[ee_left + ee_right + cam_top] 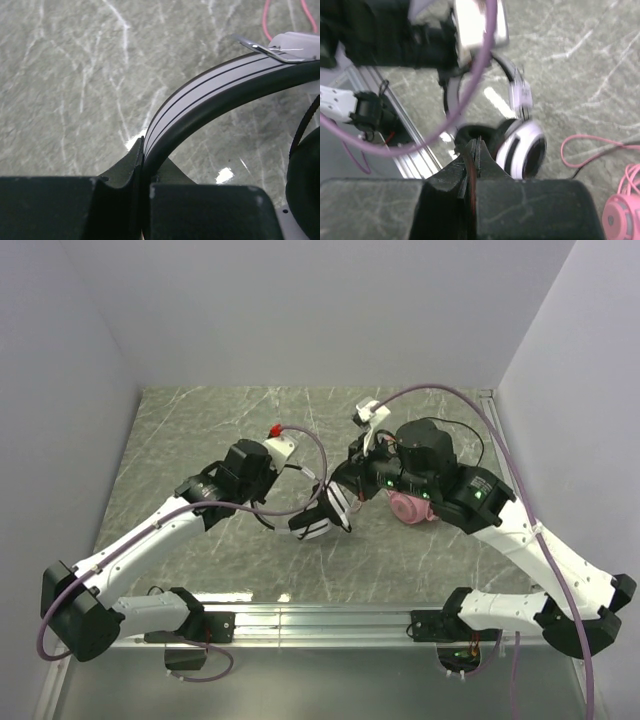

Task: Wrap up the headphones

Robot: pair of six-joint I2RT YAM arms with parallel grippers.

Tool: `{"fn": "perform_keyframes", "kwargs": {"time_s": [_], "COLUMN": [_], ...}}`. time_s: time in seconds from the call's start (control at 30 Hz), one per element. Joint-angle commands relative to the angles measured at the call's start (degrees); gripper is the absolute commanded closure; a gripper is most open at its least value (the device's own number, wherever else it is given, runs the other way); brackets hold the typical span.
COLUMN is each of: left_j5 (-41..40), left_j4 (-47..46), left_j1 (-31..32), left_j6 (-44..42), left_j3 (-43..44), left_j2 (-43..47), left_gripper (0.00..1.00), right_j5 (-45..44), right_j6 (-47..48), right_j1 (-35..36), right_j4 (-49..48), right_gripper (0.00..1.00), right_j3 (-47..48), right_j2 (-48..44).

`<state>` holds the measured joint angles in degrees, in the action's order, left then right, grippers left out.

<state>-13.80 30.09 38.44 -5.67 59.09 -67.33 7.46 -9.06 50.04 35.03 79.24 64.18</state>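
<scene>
Left fingers (141,152) are clamped on the headband (210,90) of the black-white headset (318,525), near desk (200,430) centre. Right fingers (476,150) are pressed together just beside its earcup (522,150); can't tell if a cable sits between them. Pink headset (412,508) lies on the desk under the right arm, with the pink cable (580,150) looped next to it.

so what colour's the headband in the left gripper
The headband is pale grey with thin black stripes, black underneath; clearest in left wrist view.
</scene>
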Motion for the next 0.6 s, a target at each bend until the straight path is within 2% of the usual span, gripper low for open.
{"fn": "perform_keyframes", "kwargs": {"time_s": [0.0, 0.17, 0.27, 0.33, 0.47, 0.57], "left_j5": [3.5, 1.8, 3.2, 5.1, 11.9, 12.3], "left_j4": [-7.1, -6.1, -5.7, -6.3, -8.5, -8.2], "left_j1": [1.5, 3.3, 4.2, 4.3, 4.3, 4.2], "left_j6": [-1.4, -0.7, -1.0, -1.2, -2.2, -2.5], "left_j3": [-1.3, 0.0, -0.2, -0.8, -4.4, -5.0], "left_j2": [2.2, 0.0, 0.0, 2.0, 7.4, 9.1], "left_gripper": [1.00, 1.00, 1.00, 1.00, 1.00, 1.00], "right_j5": [1.4, 0.6, -3.1, -5.9, -3.9, -3.7], "right_j6": [1.1, 0.4, 1.1, 1.2, -0.3, -1.1], "right_j1": [-1.2, -2.4, -3.4, -5.4, -9.9, -12.5], "right_j4": [0.0, 2.1, 2.6, 2.0, -2.9, -6.5], "right_gripper": [1.00, 1.00, 1.00, 1.00, 1.00, 1.00], "right_j3": [6.8, 13.1, 14.0, 13.0, 6.8, 2.7], "right_j2": [2.3, 7.7, 10.2, 11.0, 10.4, 8.5]}}
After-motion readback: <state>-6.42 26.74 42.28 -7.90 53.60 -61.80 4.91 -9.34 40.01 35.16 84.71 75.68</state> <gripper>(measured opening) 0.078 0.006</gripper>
